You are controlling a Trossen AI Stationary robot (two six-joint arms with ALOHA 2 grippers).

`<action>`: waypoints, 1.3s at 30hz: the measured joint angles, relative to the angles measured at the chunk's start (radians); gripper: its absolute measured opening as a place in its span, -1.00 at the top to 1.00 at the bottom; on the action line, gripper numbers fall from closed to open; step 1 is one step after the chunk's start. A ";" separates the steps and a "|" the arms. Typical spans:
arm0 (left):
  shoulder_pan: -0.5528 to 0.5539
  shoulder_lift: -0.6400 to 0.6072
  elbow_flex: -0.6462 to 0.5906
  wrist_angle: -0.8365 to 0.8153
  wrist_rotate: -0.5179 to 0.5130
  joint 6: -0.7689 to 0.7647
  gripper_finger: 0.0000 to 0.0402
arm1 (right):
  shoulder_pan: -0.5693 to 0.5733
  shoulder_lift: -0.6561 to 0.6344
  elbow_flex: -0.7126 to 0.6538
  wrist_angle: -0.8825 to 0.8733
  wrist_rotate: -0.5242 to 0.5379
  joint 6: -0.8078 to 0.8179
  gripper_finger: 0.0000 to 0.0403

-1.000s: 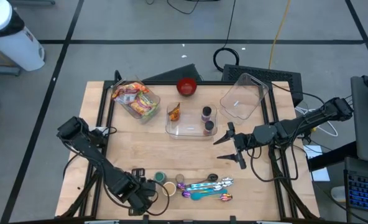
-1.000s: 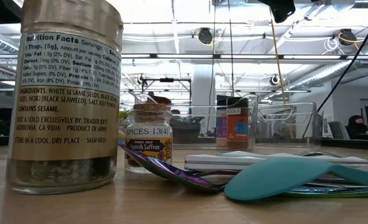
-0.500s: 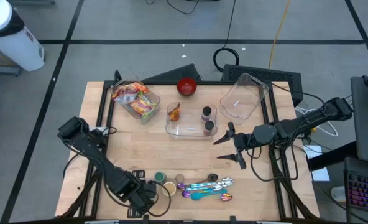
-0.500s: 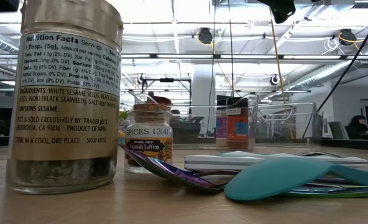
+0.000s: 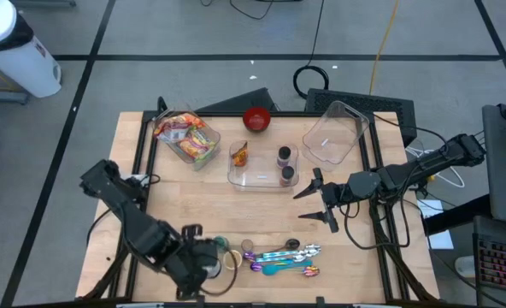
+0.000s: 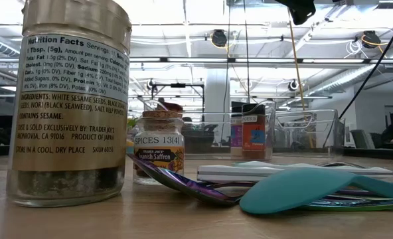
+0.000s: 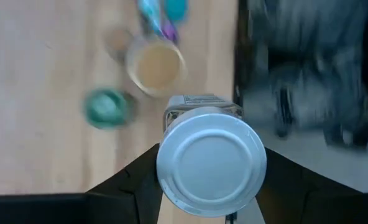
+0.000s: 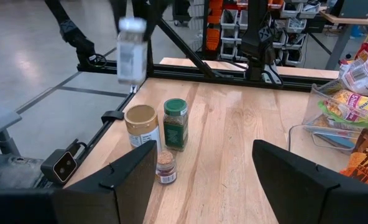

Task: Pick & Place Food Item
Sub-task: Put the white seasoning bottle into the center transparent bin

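The left gripper (image 7: 210, 186), near the front edge of the table (image 5: 185, 192), is closed on a silver-lidded jar (image 7: 211, 164), which it holds lifted above the wood; the right wrist view shows this jar (image 8: 132, 51) in the air. On the table beneath stand a tan-lidded jar (image 8: 142, 125), a green-lidded jar (image 8: 175, 124) and a small spice jar (image 8: 165, 167), grouped beside a row of spoons (image 5: 280, 259). The right gripper (image 5: 314, 203), fingers spread wide and empty, hovers toward the right edge, just beside a clear tray (image 5: 262, 177) of food items. A red bowl (image 5: 255, 119) sits at the back edge.
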 joint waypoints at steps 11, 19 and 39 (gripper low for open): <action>0.231 -0.002 0.219 -0.208 -0.135 0.099 -0.03 | 0.000 0.000 0.000 0.005 0.000 0.000 -0.27; 0.485 -0.002 0.212 -0.179 -0.093 0.369 -0.03 | 0.000 0.000 0.000 0.005 0.000 0.000 -0.27; 0.804 -0.002 -0.065 0.026 0.019 0.615 -0.03 | 0.000 0.000 0.000 -0.001 0.000 0.000 -0.27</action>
